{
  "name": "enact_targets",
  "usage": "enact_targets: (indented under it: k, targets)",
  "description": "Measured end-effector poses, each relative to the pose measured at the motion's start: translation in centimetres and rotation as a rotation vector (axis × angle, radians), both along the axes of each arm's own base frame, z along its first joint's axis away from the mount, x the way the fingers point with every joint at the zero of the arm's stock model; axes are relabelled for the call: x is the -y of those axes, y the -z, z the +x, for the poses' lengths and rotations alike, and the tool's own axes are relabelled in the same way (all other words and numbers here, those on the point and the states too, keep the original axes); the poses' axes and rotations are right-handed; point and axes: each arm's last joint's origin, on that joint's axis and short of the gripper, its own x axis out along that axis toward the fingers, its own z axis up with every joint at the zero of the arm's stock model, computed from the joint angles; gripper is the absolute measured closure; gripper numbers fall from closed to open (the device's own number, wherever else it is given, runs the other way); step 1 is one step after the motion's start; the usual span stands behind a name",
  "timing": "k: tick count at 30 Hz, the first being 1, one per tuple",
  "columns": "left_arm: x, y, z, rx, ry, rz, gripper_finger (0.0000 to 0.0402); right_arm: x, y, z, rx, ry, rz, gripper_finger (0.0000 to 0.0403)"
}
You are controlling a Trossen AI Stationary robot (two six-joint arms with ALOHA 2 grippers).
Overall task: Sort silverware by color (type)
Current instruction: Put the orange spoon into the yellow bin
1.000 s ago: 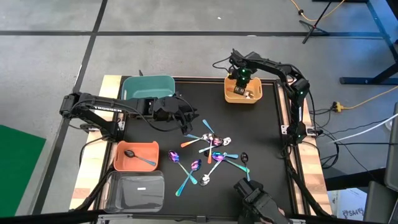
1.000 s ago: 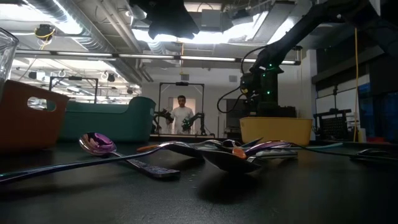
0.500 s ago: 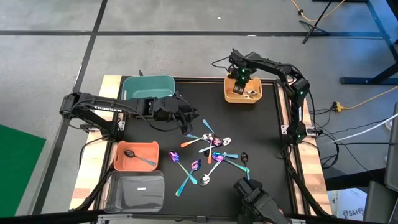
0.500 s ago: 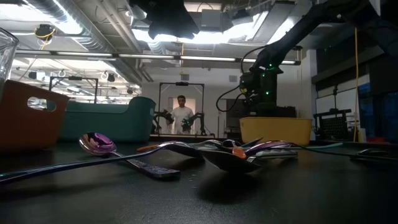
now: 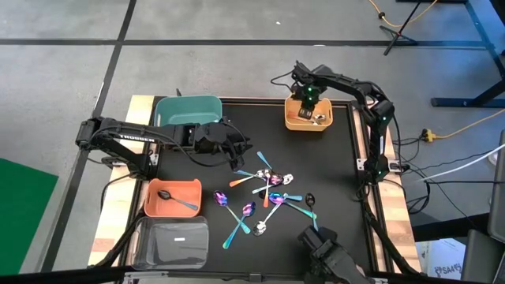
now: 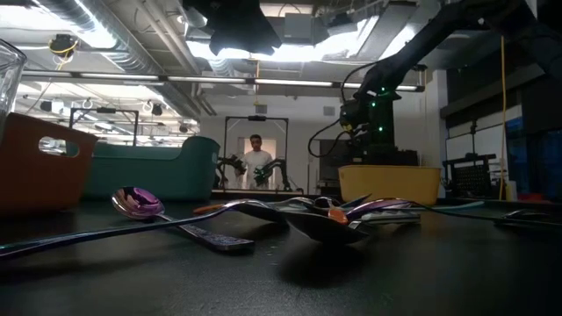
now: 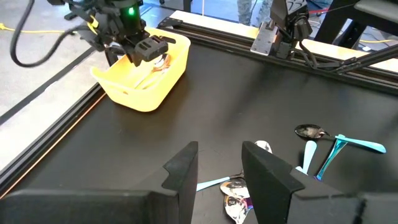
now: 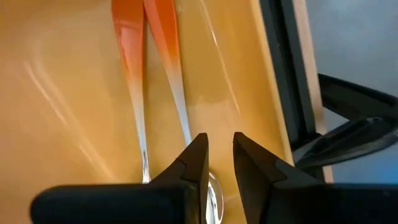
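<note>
Several spoons (image 5: 268, 193) in purple, teal, silver and black lie in a loose heap at the table's middle. My left gripper (image 7: 221, 155) hovers open above the heap's far left side (image 5: 239, 156), with nothing between its fingers. At the far right my right gripper (image 5: 308, 101) points down into the yellow bin (image 5: 323, 122). Its fingers stand slightly apart (image 8: 221, 149) and hold nothing. Below them two spoons with orange-to-silver handles (image 8: 168, 62) lie flat on the bin's floor.
A teal bin (image 5: 187, 110) stands at the far left. An orange bin (image 5: 189, 189) nearer me holds a black spoon (image 5: 175, 199). A clear bin (image 5: 170, 241) sits at the near left. Bare black mat lies between the heap and the yellow bin.
My right gripper has stayed over the yellow bin, its wrist tipping only a little. A shiny spoon now shows on the bin's floor just beside it. My left arm has kept still.
</note>
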Motion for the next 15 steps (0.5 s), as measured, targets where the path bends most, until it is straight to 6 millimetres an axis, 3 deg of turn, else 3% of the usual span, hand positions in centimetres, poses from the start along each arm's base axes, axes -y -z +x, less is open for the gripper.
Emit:
enact_targets:
  k: [10,15]
  targets:
    - [0.0,0.0,0.0,0.000,-0.001,0.000,0.0283,-1.0,-4.4,-0.8,0.074,-0.014,-0.092,0.0340]
    - [0.0,0.0,0.0,-0.001,-0.001,0.000,0.0283,-2.8,-7.0,-1.0,0.112,-0.044,-0.110,0.0340]
